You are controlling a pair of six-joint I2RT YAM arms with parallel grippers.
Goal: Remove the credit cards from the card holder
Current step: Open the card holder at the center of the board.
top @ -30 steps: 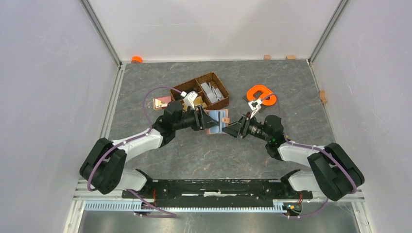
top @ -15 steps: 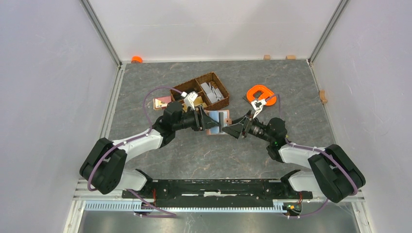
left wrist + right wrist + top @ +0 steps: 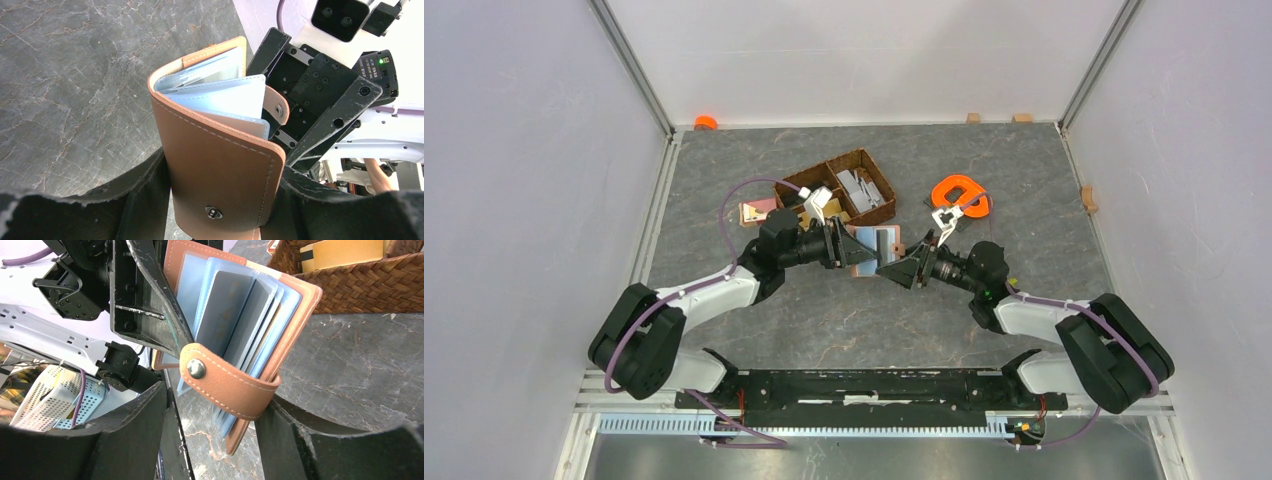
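Note:
The tan card holder [image 3: 871, 247] hangs above the table's middle, part-open, with my left gripper [image 3: 848, 247] shut across its covers. In the left wrist view the holder [image 3: 220, 165] fills the space between my fingers, snap stud facing the camera; my left gripper [image 3: 220, 205] clamps it. Blue and pale grey credit cards [image 3: 235, 315] fan out in clear sleeves [image 3: 225, 97] inside. My right gripper [image 3: 894, 264] stands open round the holder's free end: the snap tab [image 3: 230, 385] lies between its jaws [image 3: 215, 407], the right finger [image 3: 285, 440] against the cover, the left finger [image 3: 125, 435] apart from it.
A dark brown wicker basket [image 3: 876, 205] with flat pieces in it stands just behind the holder, also close in the right wrist view [image 3: 350, 285]. An orange ring-shaped object [image 3: 960, 193] lies back right. A pink-and-white piece [image 3: 757, 211] lies left of the basket.
My right gripper has barely moved; its jaws still stand round the holder's free end. The left gripper and the holder have stayed in place.

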